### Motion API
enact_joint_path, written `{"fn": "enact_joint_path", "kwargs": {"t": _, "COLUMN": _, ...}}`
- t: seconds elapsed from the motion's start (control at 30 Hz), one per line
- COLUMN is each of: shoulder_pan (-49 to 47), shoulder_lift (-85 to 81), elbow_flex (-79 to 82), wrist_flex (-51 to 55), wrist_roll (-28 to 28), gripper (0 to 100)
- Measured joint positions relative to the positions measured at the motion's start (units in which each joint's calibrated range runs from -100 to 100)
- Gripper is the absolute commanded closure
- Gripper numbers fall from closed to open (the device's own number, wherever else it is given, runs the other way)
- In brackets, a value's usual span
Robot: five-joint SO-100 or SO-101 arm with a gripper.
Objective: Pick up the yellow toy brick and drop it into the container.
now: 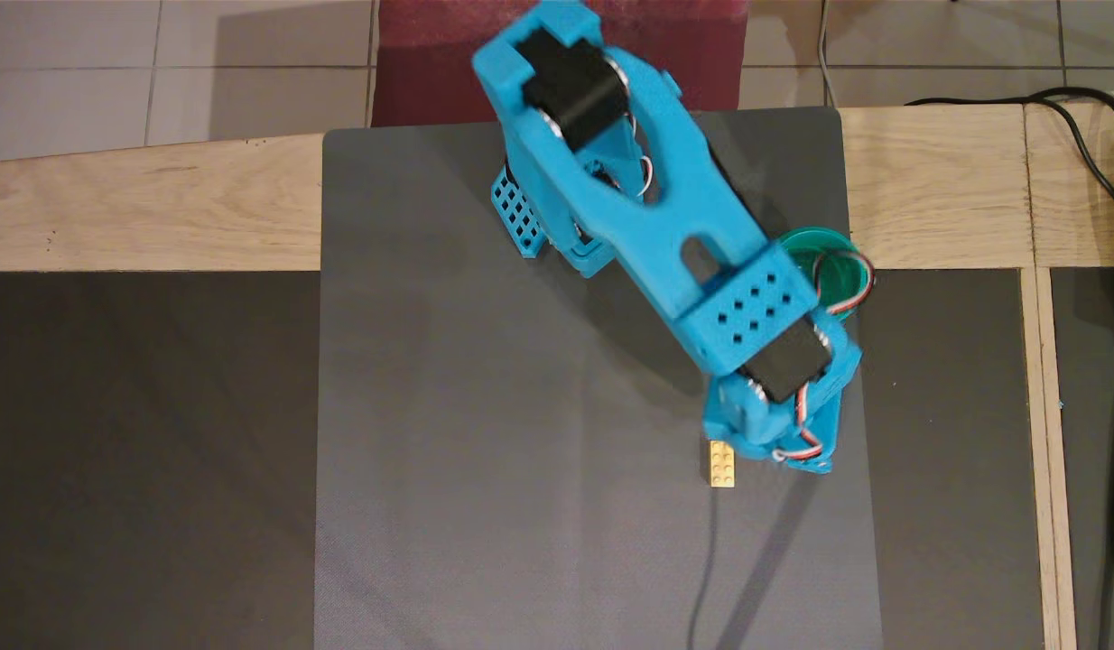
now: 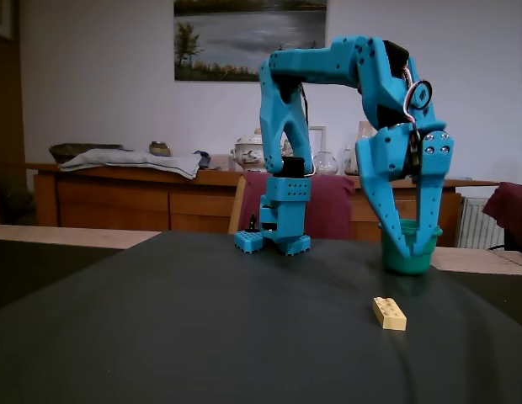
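Overhead view: my gripper (image 1: 783, 451) hangs just right of the brick (image 1: 722, 463), which lies free on the grey mat (image 1: 485, 451); my arm hides part of the cup (image 1: 823, 262).
Fixed view: my fingers (image 2: 394, 227) hang shut and empty, raised in front of the cup (image 2: 407, 257); brick (image 2: 389, 313) nearer the camera, apparently awaiting descent.

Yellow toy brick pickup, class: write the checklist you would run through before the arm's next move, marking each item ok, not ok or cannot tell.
1. Yellow toy brick lies flat on the mat, studs up: ok.
2. Nothing touching the brick: ok.
3. Claw open: not ok, shut.
4. Claw directly above the brick: not ok, offset in the overhead view.
5. Container upright: ok.
6. Container empty: cannot tell, arm covers it.
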Motion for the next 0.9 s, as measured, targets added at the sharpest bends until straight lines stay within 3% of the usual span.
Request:
{"fn": "enact_joint_path", "kwargs": {"t": 0.6, "shoulder_pan": 2.75, "shoulder_lift": 1.1, "elbow_flex": 0.0, "wrist_flex": -1.23, "wrist_roll": 4.12, "gripper": 99}}
{"fn": "enact_joint_path", "kwargs": {"t": 0.9, "shoulder_pan": 2.75, "shoulder_lift": 1.1, "elbow_flex": 0.0, "wrist_flex": -1.14, "wrist_roll": 4.87, "gripper": 77}}
